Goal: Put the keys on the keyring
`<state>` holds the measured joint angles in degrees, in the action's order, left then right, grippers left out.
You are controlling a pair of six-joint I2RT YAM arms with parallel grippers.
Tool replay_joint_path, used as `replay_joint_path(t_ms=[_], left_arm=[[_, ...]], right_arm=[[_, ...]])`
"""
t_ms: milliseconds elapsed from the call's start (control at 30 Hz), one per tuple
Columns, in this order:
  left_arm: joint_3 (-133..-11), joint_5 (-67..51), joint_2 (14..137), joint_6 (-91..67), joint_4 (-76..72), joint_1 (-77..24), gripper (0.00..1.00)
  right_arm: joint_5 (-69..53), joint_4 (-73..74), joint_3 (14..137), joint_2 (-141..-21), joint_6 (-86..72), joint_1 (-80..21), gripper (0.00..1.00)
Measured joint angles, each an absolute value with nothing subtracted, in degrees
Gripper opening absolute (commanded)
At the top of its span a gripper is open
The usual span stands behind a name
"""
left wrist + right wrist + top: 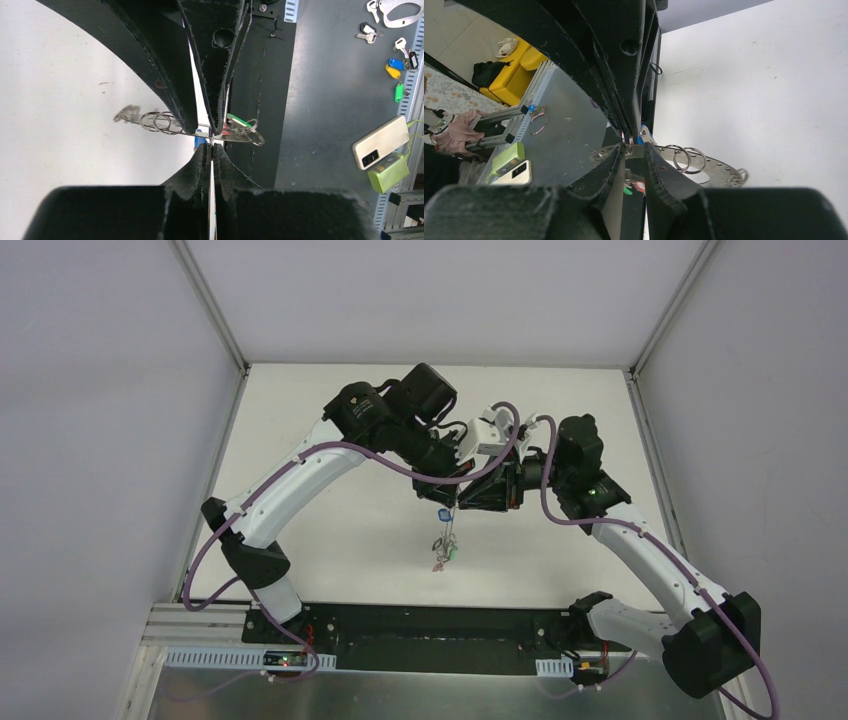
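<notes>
Mid-frame, the keyring [719,172] hangs in the air, pinched by the left gripper [212,149], with the right gripper [633,147] closing on it. Several keys [239,121] already dangle from it, so the task looks nearly finished.

Left end effector [211,150], right end effector [634,150] tip-to-tip, only the left clamped.

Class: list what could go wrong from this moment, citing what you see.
1. Only the left end effector pinches the keyring at one small spot in mid-air; a slip could drop it.
2. The keys dangle loosely beneath and might swing or snag.
</notes>
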<state>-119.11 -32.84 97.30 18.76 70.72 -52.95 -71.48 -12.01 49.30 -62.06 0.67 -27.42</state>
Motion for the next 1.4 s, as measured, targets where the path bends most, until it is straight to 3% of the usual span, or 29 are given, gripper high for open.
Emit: replay_joint_path(t_ms=[300, 533, 1000, 1400], left_arm=[[-119.1, -32.9, 97.7, 18.8, 70.6, -52.9, 0.00], [-119.1, -33.1, 98.3, 18.6, 70.5, -52.9, 0.00], [-119.1, -34.2, 98.3, 18.5, 70.5, -51.6, 0.00], [-112.2, -40.1, 93.3, 18.3, 63.6, -46.4, 0.34]], right_arm=[[-72.2, -13.8, 49.3, -62.1, -1.8, -27.6, 0.14], [-72.3, -15.3, 49.3, -62.3, -3.4, -27.7, 0.01], [-71.6, -15.7, 49.3, -62.5, -2.8, -27.7, 0.00], [-70.7, -16.5, 49.3, -62.4, -5.4, -25.5, 0.00]])
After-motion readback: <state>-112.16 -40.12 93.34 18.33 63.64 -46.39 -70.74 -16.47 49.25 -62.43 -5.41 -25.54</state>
